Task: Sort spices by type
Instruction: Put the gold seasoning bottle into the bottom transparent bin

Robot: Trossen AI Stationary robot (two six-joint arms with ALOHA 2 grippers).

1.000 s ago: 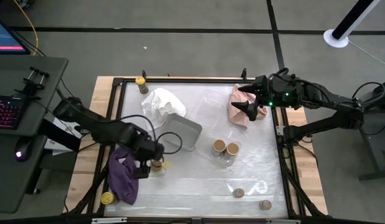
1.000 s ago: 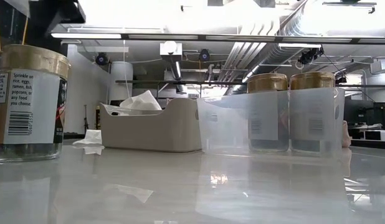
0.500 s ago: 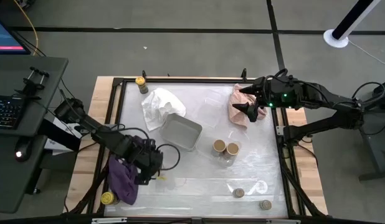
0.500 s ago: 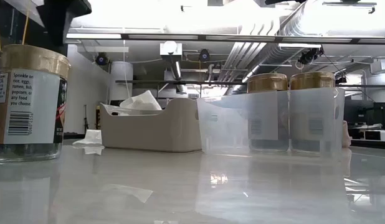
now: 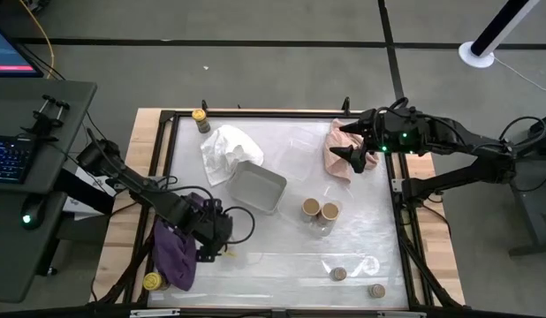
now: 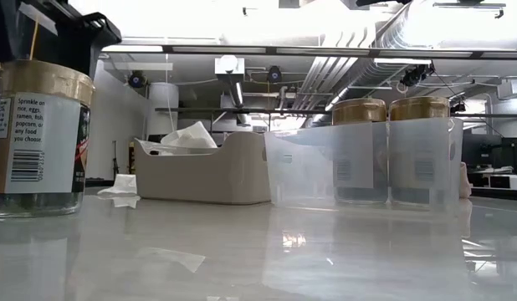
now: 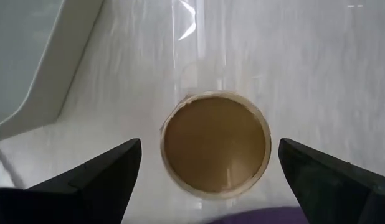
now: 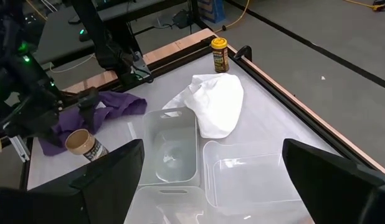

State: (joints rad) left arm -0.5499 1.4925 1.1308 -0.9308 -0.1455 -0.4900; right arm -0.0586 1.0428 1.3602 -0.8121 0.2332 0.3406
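A wide tan-topped jar (image 7: 215,144) stands upright on the table near the purple cloth; it also shows in the low view as the jar (image 6: 37,138). My left gripper (image 7: 210,143) hangs open right above it, pointing down, a finger on either side and clear of it; the left gripper (image 5: 216,238) hides the jar from above. Two more tan-topped jars (image 5: 320,209) stand in a clear bin. Two tiny brownish jars (image 5: 339,274) (image 5: 376,290) sit near the front edge. Yellow-lidded jars stand at the far left corner (image 5: 200,117) and the near left corner (image 5: 151,282). My right gripper (image 5: 348,152) waits open over the pink cloth.
A grey tray (image 5: 258,188) lies mid-table, with a white cloth (image 5: 229,148) behind it. The purple cloth (image 5: 171,252) lies beside my left gripper and the pink cloth (image 5: 337,140) lies under the right one. A second clear bin (image 8: 255,180) stands at the far side.
My left gripper has come down toward the tan-topped jar. The jar has stayed in place. The right arm has kept still.
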